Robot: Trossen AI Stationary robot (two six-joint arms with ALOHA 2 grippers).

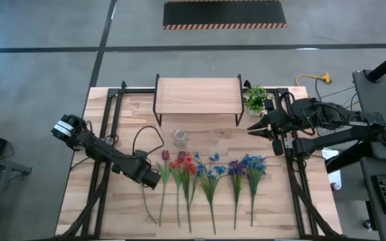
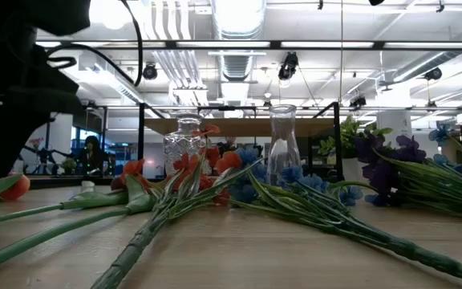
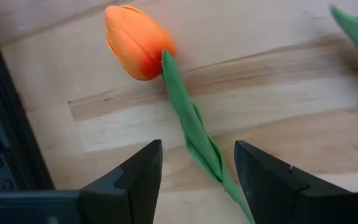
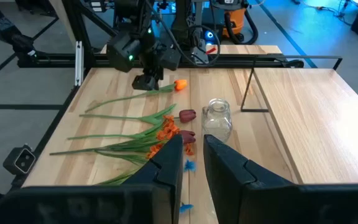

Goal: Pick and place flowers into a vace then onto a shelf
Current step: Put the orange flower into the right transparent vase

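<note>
The flowers (image 1: 206, 175) lie in a row on the smooth wooden table (image 1: 126, 207), and the left claw (image 3: 197, 171) hangs low over the end one, its two dark, pointy fingers apart with the thin green stem (image 3: 194, 134) between them and the smooth orange tulip head (image 3: 135, 42) just ahead. I think the bendy stem could slip out or twist if the claw shuts too high. The right claw (image 4: 193, 152) waits near the little wooden shelf (image 1: 198, 95), fingers a bit apart and holding nothing, facing the bumpy glass vase (image 4: 217, 120), which could tip.
</note>
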